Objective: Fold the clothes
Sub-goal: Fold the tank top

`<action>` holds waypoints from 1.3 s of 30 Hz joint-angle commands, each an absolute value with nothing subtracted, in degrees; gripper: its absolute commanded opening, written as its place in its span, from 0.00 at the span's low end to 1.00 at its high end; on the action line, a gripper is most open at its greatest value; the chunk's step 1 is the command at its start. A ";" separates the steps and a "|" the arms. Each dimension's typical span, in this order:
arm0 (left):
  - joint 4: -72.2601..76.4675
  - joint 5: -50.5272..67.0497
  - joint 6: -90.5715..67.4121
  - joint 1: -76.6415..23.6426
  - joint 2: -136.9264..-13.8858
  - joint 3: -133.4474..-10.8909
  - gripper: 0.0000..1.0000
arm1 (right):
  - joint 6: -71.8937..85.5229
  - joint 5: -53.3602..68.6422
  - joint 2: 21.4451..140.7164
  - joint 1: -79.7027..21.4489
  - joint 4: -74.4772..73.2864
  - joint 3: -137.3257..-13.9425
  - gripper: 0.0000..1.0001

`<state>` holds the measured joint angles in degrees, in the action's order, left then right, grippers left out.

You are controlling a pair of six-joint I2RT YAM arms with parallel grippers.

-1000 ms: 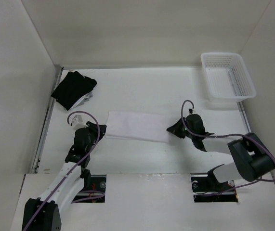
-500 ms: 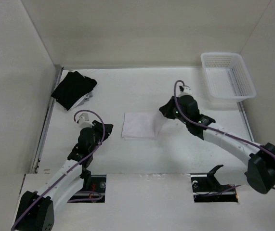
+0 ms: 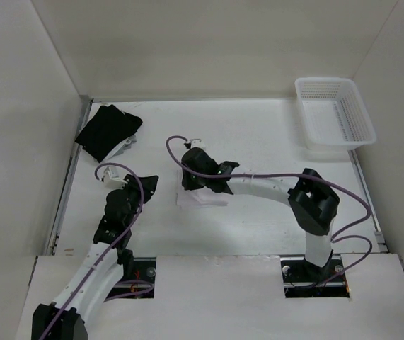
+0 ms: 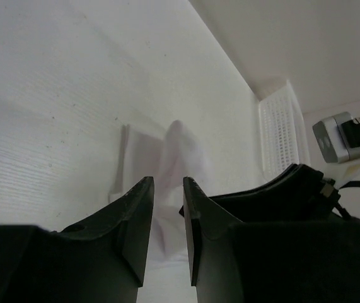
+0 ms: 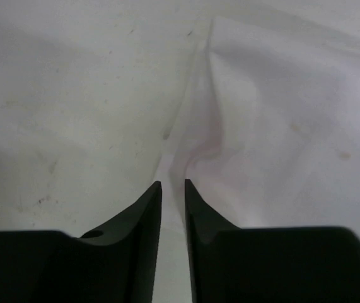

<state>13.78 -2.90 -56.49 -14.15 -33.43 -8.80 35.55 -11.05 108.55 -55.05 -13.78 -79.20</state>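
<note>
Just seven o'clock of centre on the table point(image 3: 272, 142), we see the white garment point(image 5: 280, 126) folded small, right gripper point(image 5: 173, 182) above its edge and left gripper point(image 4: 167, 180) both parted, empty; little seems left.

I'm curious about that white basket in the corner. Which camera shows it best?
The top external view: the white basket shows whole, open side up, mesh plain. The left wrist view catches the basket sidelong, far off. The right wrist view misses it.
</note>
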 commanded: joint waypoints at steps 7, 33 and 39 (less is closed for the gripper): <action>19.94 -2.28 -58.27 -16.29 -39.98 -14.15 0.24 | 37.97 -9.05 94.86 -54.46 -5.73 -70.25 0.44; 43.24 -7.21 -60.82 -34.67 -82.88 -13.01 0.17 | 48.77 16.08 121.37 -36.34 18.37 -77.86 0.06; 41.41 -7.91 -61.08 -34.23 -75.87 -10.55 0.17 | 52.20 14.24 124.10 -36.34 17.66 -79.54 0.06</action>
<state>40.75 -7.05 -60.69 -34.30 -80.01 -11.62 49.54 14.81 123.28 -36.10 14.52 -77.52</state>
